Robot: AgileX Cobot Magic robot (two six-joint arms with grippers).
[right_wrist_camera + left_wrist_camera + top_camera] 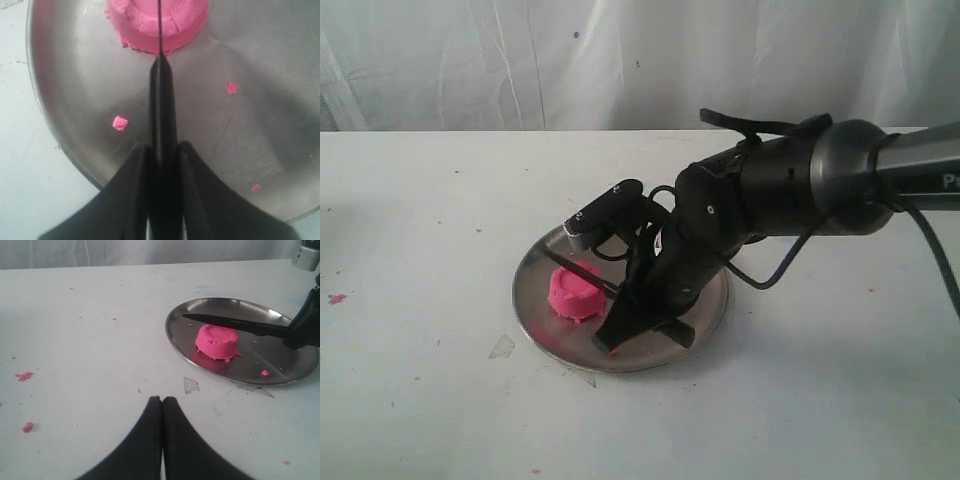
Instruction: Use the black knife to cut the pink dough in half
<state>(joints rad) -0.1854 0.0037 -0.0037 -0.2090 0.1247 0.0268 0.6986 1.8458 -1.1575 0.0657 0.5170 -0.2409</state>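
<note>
The pink dough (573,293) (217,341) (157,22) is one squat round lump with a dented top, resting on the round steel plate (542,258) (290,365) (260,75). My right gripper (625,325) (162,150) is shut on the handle of the black knife (588,274) (225,321) (162,107). The blade reaches across the top of the dough along its middle, just above or on it. My left gripper (162,400) is shut with nothing in it, over bare table well short of the plate; it does not show in the exterior view.
Pink crumbs lie on the plate (120,122) (264,373) and on the white table (24,375) (336,298). A small clear scrap (190,385) (502,347) lies on the table beside the plate. A white curtain hangs behind the table.
</note>
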